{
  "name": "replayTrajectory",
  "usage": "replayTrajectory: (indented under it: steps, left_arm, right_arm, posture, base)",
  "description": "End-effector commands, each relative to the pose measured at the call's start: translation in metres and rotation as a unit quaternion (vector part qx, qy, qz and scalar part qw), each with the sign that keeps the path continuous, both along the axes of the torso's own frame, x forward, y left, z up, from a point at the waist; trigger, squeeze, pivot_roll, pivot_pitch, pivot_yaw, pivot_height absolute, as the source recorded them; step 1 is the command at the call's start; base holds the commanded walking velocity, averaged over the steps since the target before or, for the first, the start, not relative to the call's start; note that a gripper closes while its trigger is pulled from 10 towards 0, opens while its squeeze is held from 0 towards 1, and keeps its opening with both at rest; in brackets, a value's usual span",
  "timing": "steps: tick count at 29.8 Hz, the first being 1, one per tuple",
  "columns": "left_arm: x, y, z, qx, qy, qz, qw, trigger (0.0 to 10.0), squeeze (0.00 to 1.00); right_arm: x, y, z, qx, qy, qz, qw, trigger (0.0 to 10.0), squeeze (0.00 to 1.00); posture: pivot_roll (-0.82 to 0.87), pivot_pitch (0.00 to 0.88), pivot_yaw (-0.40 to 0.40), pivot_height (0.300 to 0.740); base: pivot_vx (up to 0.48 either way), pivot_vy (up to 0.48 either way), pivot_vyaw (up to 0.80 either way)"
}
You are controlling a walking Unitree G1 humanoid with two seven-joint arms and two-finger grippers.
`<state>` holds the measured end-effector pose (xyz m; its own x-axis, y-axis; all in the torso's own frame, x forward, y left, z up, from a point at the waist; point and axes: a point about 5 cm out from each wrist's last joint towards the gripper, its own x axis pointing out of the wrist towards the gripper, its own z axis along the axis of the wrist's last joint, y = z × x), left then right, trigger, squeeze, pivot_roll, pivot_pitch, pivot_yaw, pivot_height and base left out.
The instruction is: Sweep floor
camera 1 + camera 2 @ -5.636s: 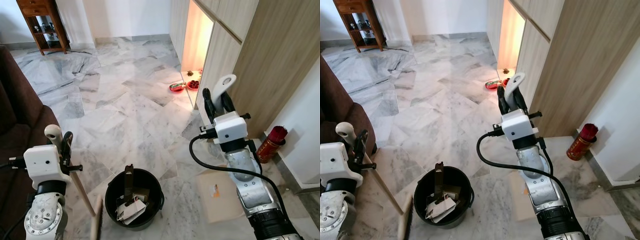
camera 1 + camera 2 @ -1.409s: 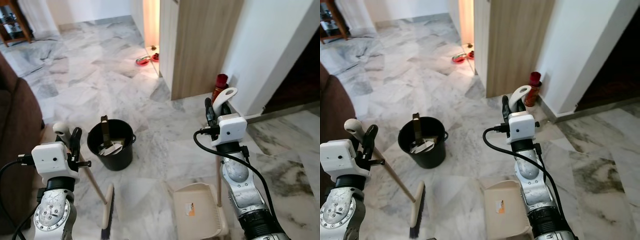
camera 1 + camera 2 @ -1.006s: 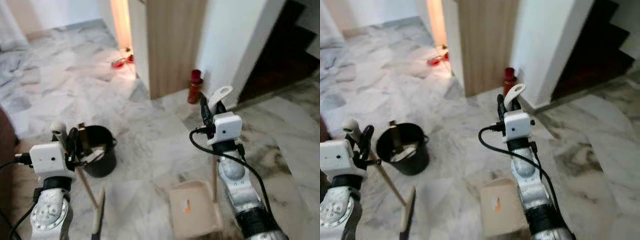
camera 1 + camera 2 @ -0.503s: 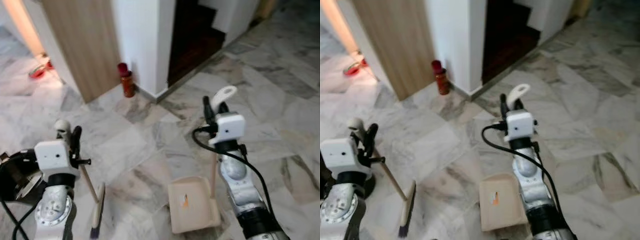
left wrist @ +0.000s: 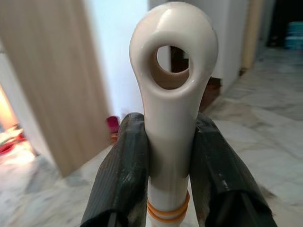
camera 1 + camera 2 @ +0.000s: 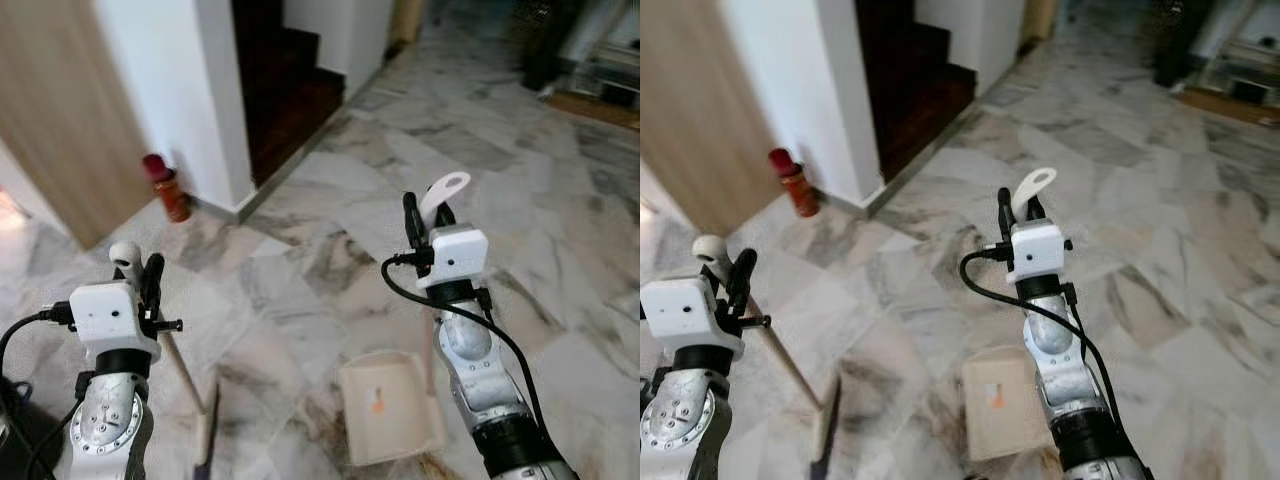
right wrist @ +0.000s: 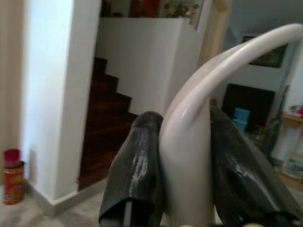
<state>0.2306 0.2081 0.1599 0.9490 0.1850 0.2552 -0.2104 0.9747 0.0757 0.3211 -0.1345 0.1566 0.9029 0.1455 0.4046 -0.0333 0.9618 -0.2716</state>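
1. Marble floor is taking up most of the head views, grey-veined and glossy; frames are slightly blurred.
2. White wall pillar is standing far from the robot, with a wood-panelled wall on its left side and a dark staircase on its right side.
3. Dustpan, cream, is sitting flat on the floor well this side of the pillar, between the two arms and nearer the right one. Its upright handle is running up into the right claw; the looped handle top is sticking out above the fingers.
4. Right claw is clamping the dustpan handle: in the right wrist view both black fingers are pressing against the white handle.
5. Broom is resting its head on the floor left of the dustpan, this side of the pillar; the stick is slanting up toward the left claw.
6. Left claw is clamping the broom's cream grip just below the hanging-hole end; in the left wrist view both fingers are touching the grip on either side.
7. Red canister is standing on the floor against the pillar's base, at the corner where the wood wall is meeting it.
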Motion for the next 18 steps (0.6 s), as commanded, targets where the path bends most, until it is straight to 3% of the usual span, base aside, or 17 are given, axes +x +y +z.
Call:
replayTrajectory:
  steps: [1,18]
  left_arm:
    - [0.0,-0.0017,0.0072,0.009,-0.02,-0.002,1.0,10.0,0.0]
    - [0.0041,-0.0022,0.0087,0.013,-0.022,-0.013,1.0,10.0,0.0]
  right_arm:
    - [-0.001,0.0014,0.0053,0.003,-0.014,0.004,1.0,10.0,0.0]
    - [-0.0036,0.0008,0.0038,0.005,-0.018,-0.003,1.0,10.0,0.0]
  posture:
    - [0.03,0.063,0.028,0.74]
    - [0.02,0.028,0.04,0.74]
  base:
    - [0.0,0.0,-0.8]
    - [0.0,0.0,-0.8]
